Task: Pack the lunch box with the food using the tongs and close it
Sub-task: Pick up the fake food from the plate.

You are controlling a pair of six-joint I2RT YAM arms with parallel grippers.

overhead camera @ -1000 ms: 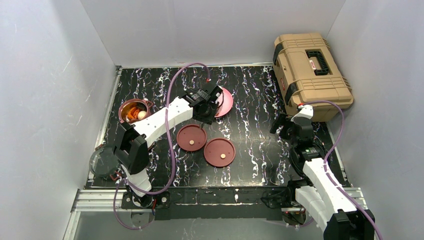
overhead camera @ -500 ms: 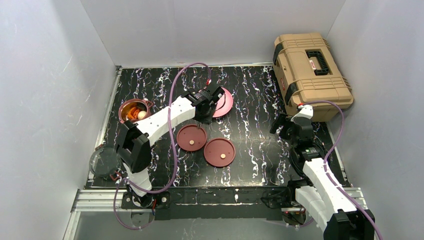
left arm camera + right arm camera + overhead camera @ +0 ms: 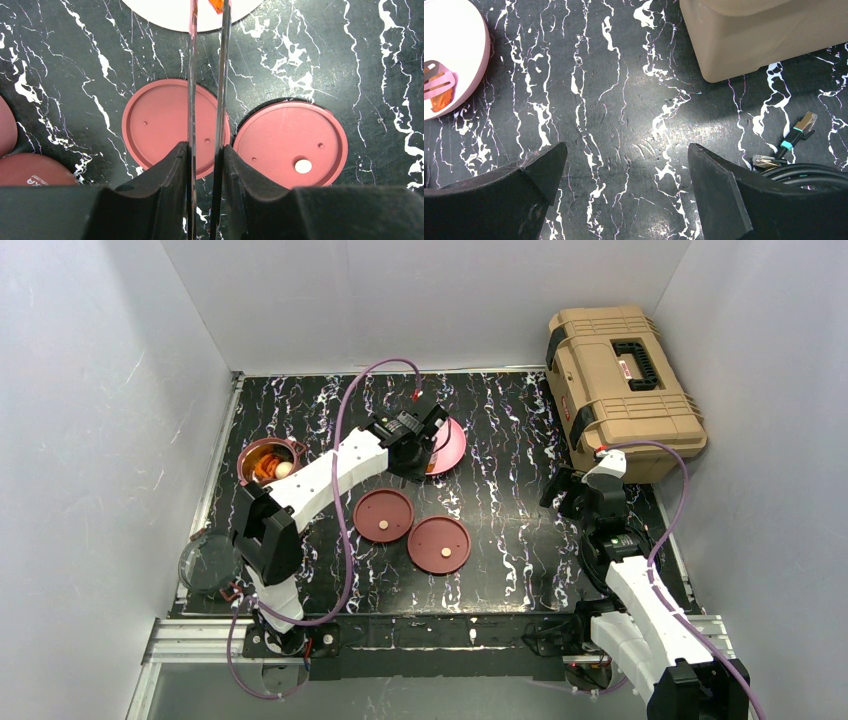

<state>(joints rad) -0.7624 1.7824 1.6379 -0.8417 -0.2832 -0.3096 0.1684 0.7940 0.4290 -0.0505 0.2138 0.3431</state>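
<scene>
Left wrist view: left claw (image 3: 205, 150) narrow, clamped on tongs (image 3: 192, 75); blade tips pinching orange-red chunk (image 3: 216, 5) at pink plate (image 3: 165, 12). Chunk judged light, soft, slippery: gentle mid-body squeeze advised. Right claw (image 3: 625, 150) wide above desk (image 3: 624, 75). Lunch box bowl (image 3: 244, 460) far left.

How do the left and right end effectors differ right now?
The left end effector is shut on the tongs; the right end effector is open and holds nothing. The left reaches to the pink plate, with an orange piece between the tongs' tips; the right hangs over the table beside the tan toolbox. Both have black fingers.
</scene>
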